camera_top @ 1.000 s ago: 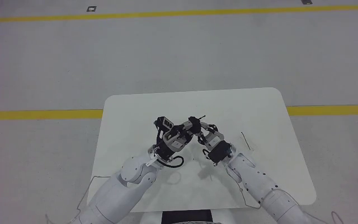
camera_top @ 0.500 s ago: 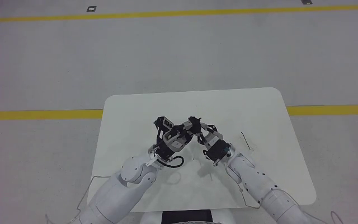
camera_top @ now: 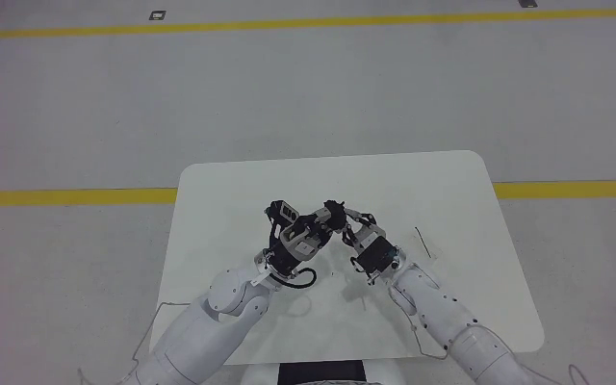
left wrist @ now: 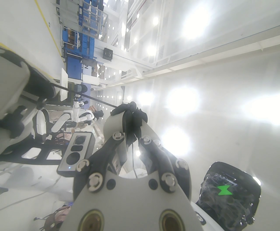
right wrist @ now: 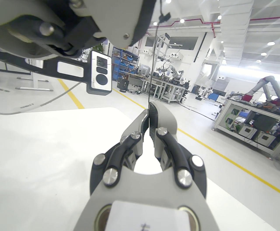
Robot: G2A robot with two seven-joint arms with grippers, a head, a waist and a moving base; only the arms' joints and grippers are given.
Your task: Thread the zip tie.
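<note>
Well, the job is started, but it does not look finished yet. Both arms meet above the middle of the surface (camera_top: 221, 212), and their tips are very close together. The zip tie (right wrist: 151, 81) is lifted off the surface and hangs in the air between them.

The right jaws are squeezed tight on it, with the thin black strap pinched right at their tips. From there the strap runs straight across to the left jaws. Those are pressed together too, and the strap meets them at their tips, so I think they grip the other end. The little square head (right wrist: 165, 16) of the tie sits just beside the left jaws.

So the picking up is done, and each arm has its own part of the tie. That is the easy bit. The strap looks straight, and I see no loop in it, so I think the pointy end has not gone through the head yet. The hole in the head is too small to make out, so I cannot be sure.

What is left is the tricky bit: bend the strap round, line the end up with the hole, and push it through.

A second thin strip (camera_top: 422, 241), maybe a spare tie, lies flat on the surface, well apart from the arms
</note>
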